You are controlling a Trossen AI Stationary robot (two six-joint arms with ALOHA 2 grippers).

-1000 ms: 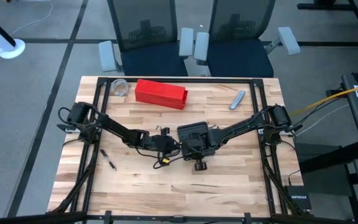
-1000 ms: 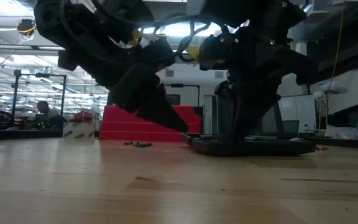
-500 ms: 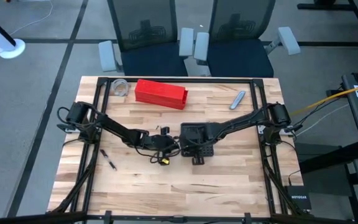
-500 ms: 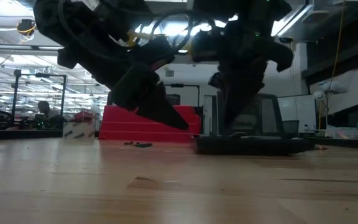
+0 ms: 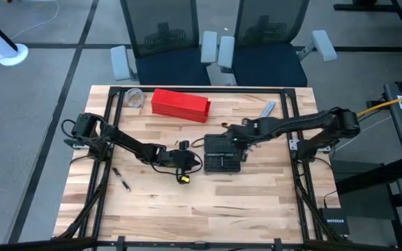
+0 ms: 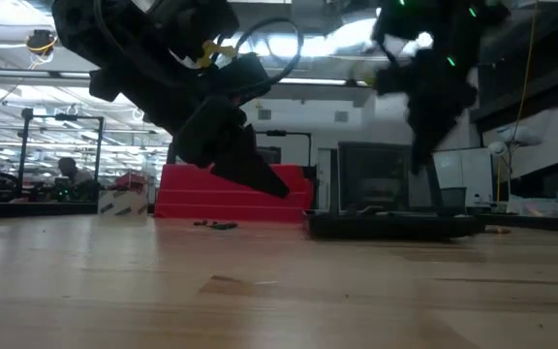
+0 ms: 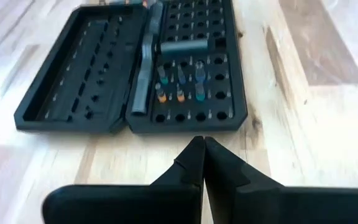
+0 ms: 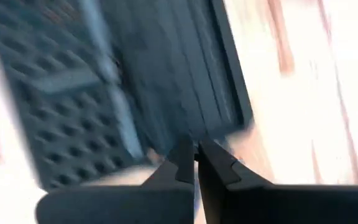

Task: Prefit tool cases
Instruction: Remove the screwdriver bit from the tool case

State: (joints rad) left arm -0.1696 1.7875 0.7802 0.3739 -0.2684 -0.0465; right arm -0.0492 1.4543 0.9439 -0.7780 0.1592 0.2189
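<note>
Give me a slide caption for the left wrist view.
Left gripper, shut, faces the open tool case lying flat on the table.

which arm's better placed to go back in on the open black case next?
Probably left. Its end effector, shut, sits low beside the open case, aimed at it. The right end effector, also shut, is raised above the case's far side.

Grey floor [image 5: 40,104], two office chairs [image 5: 162,31].

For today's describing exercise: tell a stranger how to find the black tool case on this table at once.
Start at the wooden table and find the long red box at its far edge. Nearer the middle, between the two arms, lies the black tool case, opened flat. Unlike the plain red box, it shows two hinged halves gridded with small sockets, a few holding bits.
</note>
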